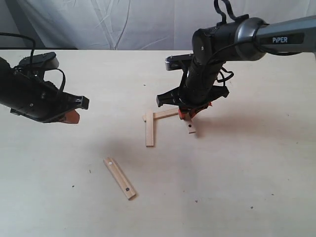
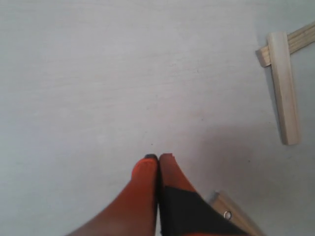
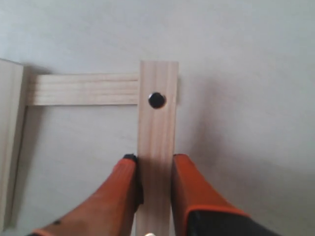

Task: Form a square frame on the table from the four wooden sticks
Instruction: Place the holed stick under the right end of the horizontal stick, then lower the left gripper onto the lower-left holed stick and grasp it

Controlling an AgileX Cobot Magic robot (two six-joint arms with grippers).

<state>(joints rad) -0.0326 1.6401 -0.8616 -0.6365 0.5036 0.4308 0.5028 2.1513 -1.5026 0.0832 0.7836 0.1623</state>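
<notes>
Just above the table [image 1: 247, 187], my right gripper [image 1: 188, 115] is shut on a wooden stick [image 3: 157, 123] with a dark hole near its far end. That end is held over the end of a second stick [image 3: 83, 89], to form a corner. A third stick [image 3: 10, 137] crosses the second one's other end; in the exterior view these are the upright stick [image 1: 149, 129] and the cross stick [image 1: 166, 113]. The fourth stick [image 1: 119, 177] lies apart, slanted, nearer the front. My left gripper [image 1: 72, 117] hovers at the left, shut and empty [image 2: 158, 157].
A white cloth backdrop [image 1: 123, 22] hangs behind the table's far edge. The left wrist view shows the two crossed sticks [image 2: 284, 88] off to one side and the loose stick's holed end [image 2: 231, 215] beside the fingers [image 2: 145, 169].
</notes>
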